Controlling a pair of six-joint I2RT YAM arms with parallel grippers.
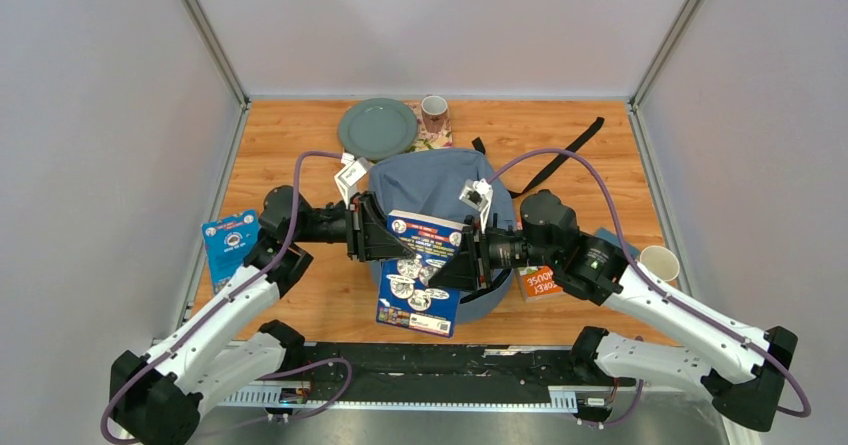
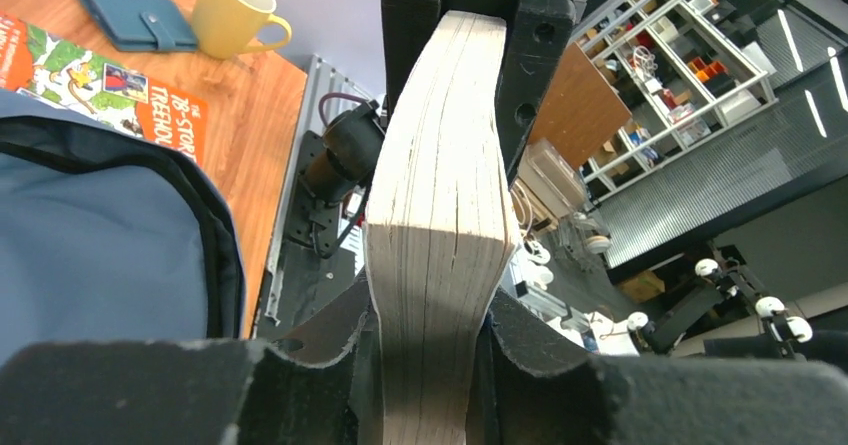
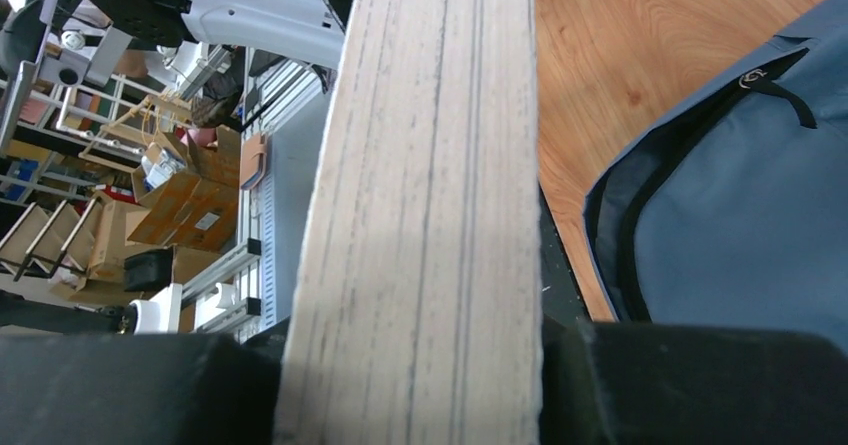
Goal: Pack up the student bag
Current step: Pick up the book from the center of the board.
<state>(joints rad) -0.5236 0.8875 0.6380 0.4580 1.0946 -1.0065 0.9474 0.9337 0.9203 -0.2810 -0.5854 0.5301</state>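
The left claw (image 2: 430, 365) and right claw (image 3: 415, 365) each clench an end of the thick blue-covered paperback book (image 1: 425, 260), which hides much of the soft grey-blue fabric student bag (image 1: 430, 180) lying on the wooden worktop (image 1: 290, 135) beneath it, dark zip edging showing, its opening hard to make out.

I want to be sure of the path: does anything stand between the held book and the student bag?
Nothing visible does. The left gripper and right gripper hold the thick book directly over the student bag; the orange book lies beside the bag. Whether its zip is open cannot be told.
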